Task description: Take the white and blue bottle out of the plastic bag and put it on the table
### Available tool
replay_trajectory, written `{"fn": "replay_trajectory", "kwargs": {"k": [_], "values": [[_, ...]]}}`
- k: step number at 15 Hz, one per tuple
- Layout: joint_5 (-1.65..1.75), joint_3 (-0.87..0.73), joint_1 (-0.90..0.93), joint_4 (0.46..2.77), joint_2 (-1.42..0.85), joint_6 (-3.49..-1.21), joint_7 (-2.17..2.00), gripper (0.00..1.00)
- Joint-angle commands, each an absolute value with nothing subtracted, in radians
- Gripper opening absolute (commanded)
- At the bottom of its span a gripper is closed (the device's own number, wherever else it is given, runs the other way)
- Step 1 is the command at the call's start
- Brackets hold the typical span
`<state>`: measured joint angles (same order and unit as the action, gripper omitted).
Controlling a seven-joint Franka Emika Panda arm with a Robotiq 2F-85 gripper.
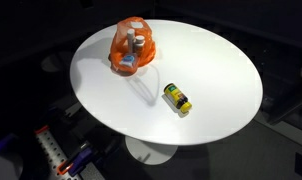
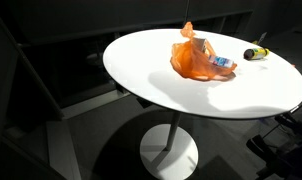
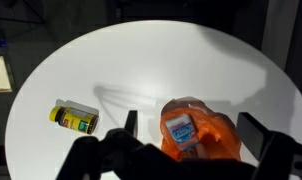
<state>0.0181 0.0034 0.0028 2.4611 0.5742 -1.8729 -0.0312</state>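
In the wrist view the gripper (image 3: 191, 126) hangs above the round white table (image 3: 141, 60) with its jaws spread wide and nothing between them; one finger shows to either side of the orange plastic bag (image 3: 223, 138); the white and blue bottle (image 3: 181, 128) sits inside that bag, showing through its open mouth, almost directly under the gap between the fingers and a little toward the left finger; its long axis appears to run up and down this view, crosswise to the line between the fingers, so a straight descent would likely bring the jaws across its narrow width; the bag's crumpled film rises around it, nearest on the right side, and could be pinched along with it; a yellow-labelled bottle (image 3: 76, 117) lies on its side on the bare tabletop, well apart from the bag; in an exterior view the bag (image 1: 121, 50) sits near the table's rim, and neither exterior view shows the arm; the bottle is not yet out
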Motion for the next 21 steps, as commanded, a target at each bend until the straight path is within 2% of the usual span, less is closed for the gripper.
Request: {"fn": "replay_trajectory", "kwargs": {"k": [1,14,21], "values": [[0.018,0.017,0.0,2.35,0.477,-1.852,-0.047,1.0],[0.037,0.031,0.032,2.086,0.119,-1.972,0.078,1.0],[0.03,0.029,0.027,1.984,0.018,-1.951,0.161,1.0]]}}
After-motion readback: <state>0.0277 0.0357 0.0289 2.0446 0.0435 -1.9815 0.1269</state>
